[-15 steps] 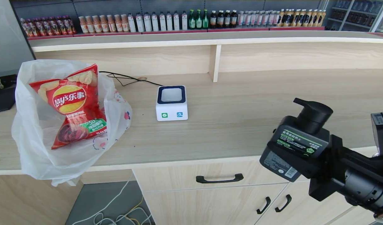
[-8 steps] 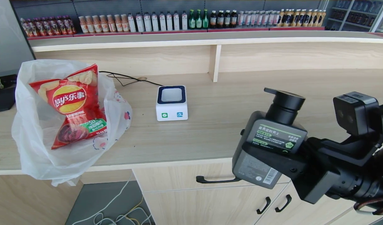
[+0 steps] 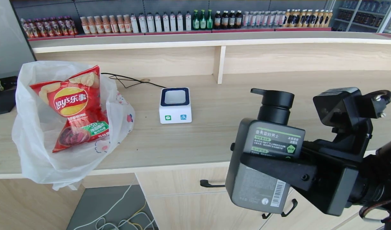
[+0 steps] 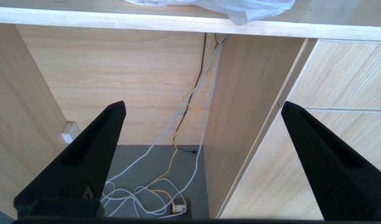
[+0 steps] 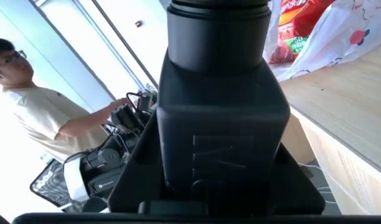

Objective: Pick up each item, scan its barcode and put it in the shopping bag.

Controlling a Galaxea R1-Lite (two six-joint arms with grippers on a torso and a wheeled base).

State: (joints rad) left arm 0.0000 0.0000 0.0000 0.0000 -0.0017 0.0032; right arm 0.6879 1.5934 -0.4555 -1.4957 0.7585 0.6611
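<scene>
1. Where the worktop (image 3: 246,95) carries a barcode scanner (image 3: 175,105), the shopping bag (image 3: 39,153) with a chip bag (image 3: 75,105) lies at its 9 o'clock.
2. Right end effector (image 3: 275,171) clamps a dark pump bottle (image 3: 272,137) at the scanner's 4 o'clock.
3. Left end effector (image 4: 202,112) gapes wide, empty.

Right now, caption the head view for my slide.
Right fingers hold a grey pump bottle near the counter, where the scanner and bagged chips sit.

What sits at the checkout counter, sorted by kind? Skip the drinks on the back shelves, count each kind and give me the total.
chip bag: 1
shopping bag: 1
barcode scanner: 1
pump bottle: 1
Total: 4
</scene>
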